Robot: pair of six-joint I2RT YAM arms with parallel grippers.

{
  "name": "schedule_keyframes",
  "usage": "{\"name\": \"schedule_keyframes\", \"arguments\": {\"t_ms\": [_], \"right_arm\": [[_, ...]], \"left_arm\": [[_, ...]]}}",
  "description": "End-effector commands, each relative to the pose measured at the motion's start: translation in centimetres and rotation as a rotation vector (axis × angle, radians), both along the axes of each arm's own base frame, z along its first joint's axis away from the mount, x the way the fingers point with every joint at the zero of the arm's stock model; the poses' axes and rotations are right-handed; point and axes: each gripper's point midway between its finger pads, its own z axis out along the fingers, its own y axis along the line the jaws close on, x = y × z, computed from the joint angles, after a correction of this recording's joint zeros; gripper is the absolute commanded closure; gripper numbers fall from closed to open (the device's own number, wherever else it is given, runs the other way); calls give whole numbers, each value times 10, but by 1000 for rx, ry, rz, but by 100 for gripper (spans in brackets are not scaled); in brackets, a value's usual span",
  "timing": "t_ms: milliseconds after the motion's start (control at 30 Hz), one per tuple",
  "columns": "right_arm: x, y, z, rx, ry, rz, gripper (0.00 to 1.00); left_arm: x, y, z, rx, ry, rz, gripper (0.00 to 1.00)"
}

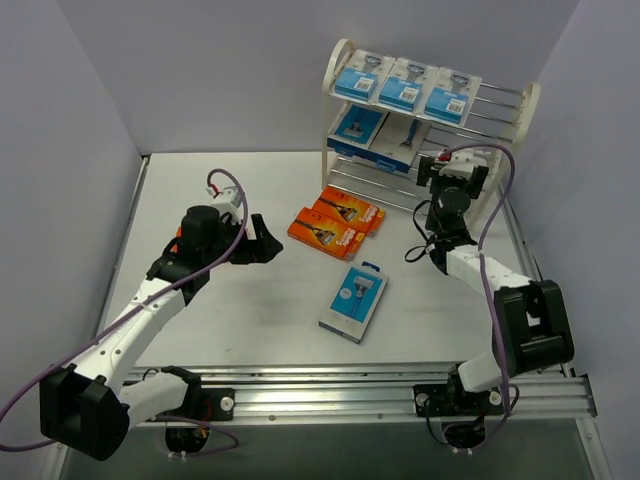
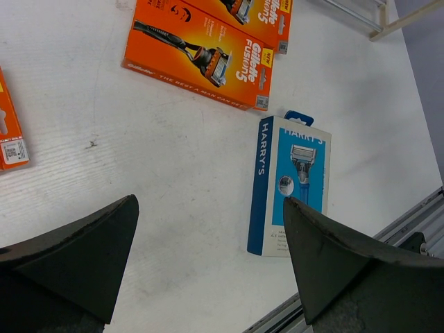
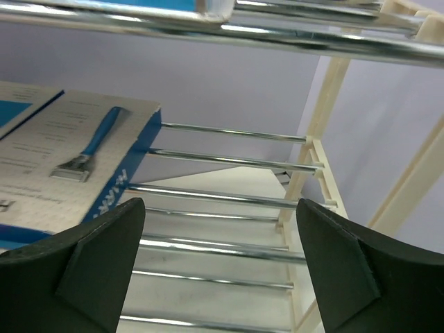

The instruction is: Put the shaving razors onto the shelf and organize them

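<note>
Left pincer [image 2: 209, 211] and right pincer [image 3: 220, 208] gape empty; white table [image 1: 250, 310], lilac walls [image 1: 60, 100] around.

orange box [image 2: 10, 135]: edge-clipped, past finger [image 2: 76, 257]
Harry's box [image 2: 291, 180]: near corner behind finger [image 2: 361, 270]
shelf pack [image 3: 62, 159]: edge-clipped, past finger [image 3: 76, 270]
top rod [image 3: 208, 21]: blurred

- Cream wire-rod shelf [image 1: 528, 105]: back right of white table [image 1: 250, 310].
- 3 blue blister packs [image 1: 404, 88] on top tier; 2 blue-white cartons [image 1: 357, 128] on the tier below.
- 2 orange cardboard boxes [image 1: 335, 222] touching, before the shelf; another carton nearer.
</note>
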Motion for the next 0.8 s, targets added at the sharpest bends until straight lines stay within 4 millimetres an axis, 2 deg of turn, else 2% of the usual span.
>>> {"name": "schedule_keyframes", "arguments": {"t_ms": [0,33,167,200,233,267,300,333,367,400,433,467,533,567,633,667,700,767], "right_arm": [[-20,6,24,68,-35,-41,15],[-29,14,31,92,-47,-25,15],[-60,30,12,204,32,12,18],[-70,32,18,252,16,28,19],[-79,41,-3,300,73,46,20],[-84,49,-10,314,97,85,21],[-93,57,-8,336,93,120,22],[-100,64,-19,345,134,144,22],[-108,83,-29,379,165,194,23],[-114,92,-31,400,179,214,24],[-121,98,-45,404,236,217,24],[-127,115,-49,448,258,254,25],[-138,130,-61,475,315,286,25],[-144,144,-65,513,333,320,25],[-152,156,-77,546,386,345,25],[-155,161,-80,566,401,354,25],[-160,170,-85,603,418,368,25],[-166,174,-94,633,442,367,25]], "left_arm": [[5,-1,24,-46,-70,11,6],[5,0,23,-46,-67,13,6],[3,-4,15,-48,-38,-7,6],[2,-6,14,-48,-34,-15,6],[1,-7,12,-48,-31,-19,6],[1,-7,10,-46,-25,-22,6],[1,-7,10,-42,-24,-13,6],[-1,-9,7,-39,-19,-17,6],[0,-10,7,-43,-21,-15,6],[0,-12,7,-50,-21,-16,6],[-3,-18,6,-55,-19,-29,6],[-3,-20,2,-61,-2,-29,6],[-5,-25,-5,-65,18,-25,6],[-10,-31,-16,-63,44,-30,6],[-12,-39,-24,-95,62,-24,6],[-20,-46,-37,-92,95,-32,6],[-21,-49,-43,-91,98,-33,6],[-20,-56,-49,-104,93,-30,6]]}}
